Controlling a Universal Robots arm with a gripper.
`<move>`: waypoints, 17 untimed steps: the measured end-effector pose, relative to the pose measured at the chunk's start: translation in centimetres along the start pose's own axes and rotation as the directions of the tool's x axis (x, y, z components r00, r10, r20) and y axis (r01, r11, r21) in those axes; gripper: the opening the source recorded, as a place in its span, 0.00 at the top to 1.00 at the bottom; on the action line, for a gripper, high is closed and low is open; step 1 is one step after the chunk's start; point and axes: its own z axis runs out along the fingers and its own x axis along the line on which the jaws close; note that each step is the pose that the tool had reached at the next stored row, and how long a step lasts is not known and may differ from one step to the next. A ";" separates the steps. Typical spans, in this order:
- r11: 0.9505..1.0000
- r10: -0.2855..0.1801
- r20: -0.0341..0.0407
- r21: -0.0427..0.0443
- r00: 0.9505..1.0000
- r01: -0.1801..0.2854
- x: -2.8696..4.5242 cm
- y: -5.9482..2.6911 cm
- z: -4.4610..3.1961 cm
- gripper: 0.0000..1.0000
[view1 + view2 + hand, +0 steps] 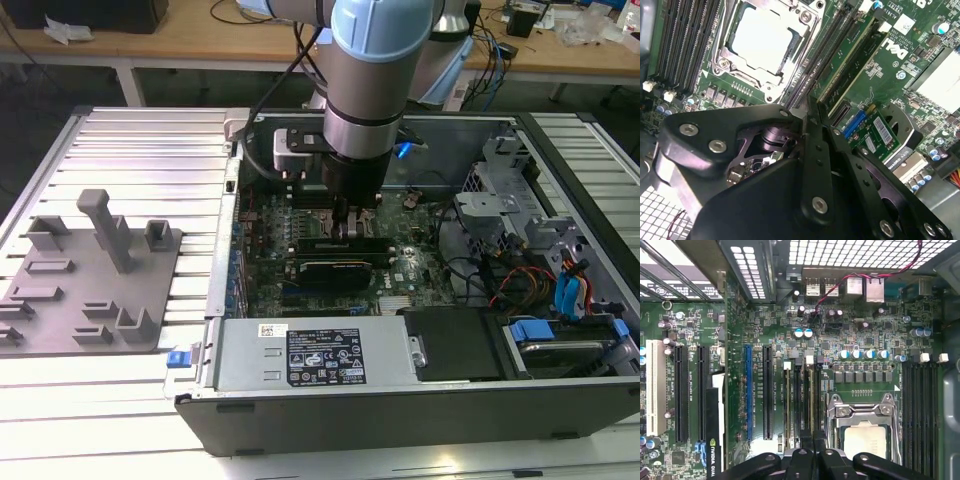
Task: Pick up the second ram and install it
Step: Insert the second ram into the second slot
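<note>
My gripper (352, 228) hangs low inside the open computer case, over the memory slots beside the processor socket. In the first wrist view its black fingertips (812, 439) are pressed close together. The second ram (810, 395) shows edge-on as a thin pale strip standing in a slot and running in between them. In the second wrist view the gripper (809, 112) stands over the dark slots next to the processor (762, 37). Most of the stick is hidden there by the fingers.
Another green memory stick (852, 62) sits in a slot farther from the processor. A black card (340, 268) lies across the board just in front of the gripper. The power supply (310, 355), drive cage (510, 220) and cables crowd the case. A grey fixture (90, 290) rests on the table at the exterior view's left.
</note>
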 end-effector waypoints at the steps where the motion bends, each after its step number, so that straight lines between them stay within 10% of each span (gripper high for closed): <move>1: 1.000 0.000 0.000 0.000 1.000 0.000 -0.01 0.08 0.01 0.91; 17: 1.000 -0.003 0.000 0.000 1.000 0.003 0.03 0.13 0.15 0.91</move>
